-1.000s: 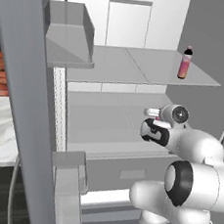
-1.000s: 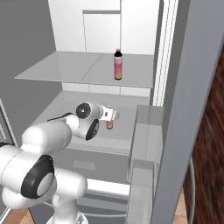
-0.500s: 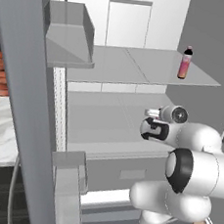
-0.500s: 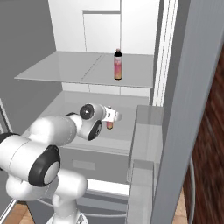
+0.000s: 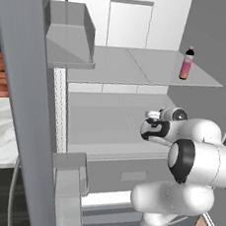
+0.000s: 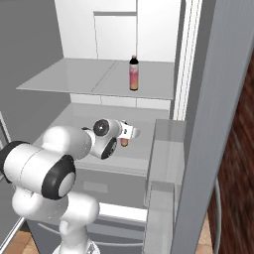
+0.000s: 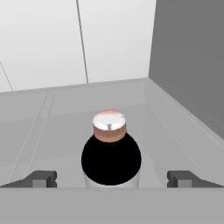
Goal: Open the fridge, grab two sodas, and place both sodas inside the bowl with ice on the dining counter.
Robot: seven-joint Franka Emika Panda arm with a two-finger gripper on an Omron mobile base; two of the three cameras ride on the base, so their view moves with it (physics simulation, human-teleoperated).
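- Hand view: gripper point(image 7: 111, 178) aimed at the soda on the lower shelf point(image 7: 111, 153), seen from above and behind its cap. Bottle sits between the two finger tips point(image 7: 40, 177), with clear gaps on both sides. Jaws spread wide, nothing held.
- Left base view: fridge point(image 5: 137, 88) stands open, its doors swung out to either side. Judged: step one of the task is complete.
- Left base view: gripper point(image 5: 150, 129) reaches in over the lower shelf, toward its right side.
- Right base view: a little pink of the lower bottle point(image 6: 124, 142) shows just past the gripper point(image 6: 130, 132); the rest is hidden by the hand.
- Second soda point(image 5: 187, 63) stands upright on the upper shelf, near its right front edge, well apart from the gripper; untouched.
- Status, as judged: door opened; neither bottle grasped, lifted or delivered. The arm appears to be in the approach or pre-grasp stage for the first bottle.
- Remaining: close on the lower bottle, withdraw from the fridge, carry it to the bowl on the dining counter, release; then repeat for the upper-shelf bottle.
- Whether the fingers are low enough on the bottle body for a firm grip cannot be told from these frames.
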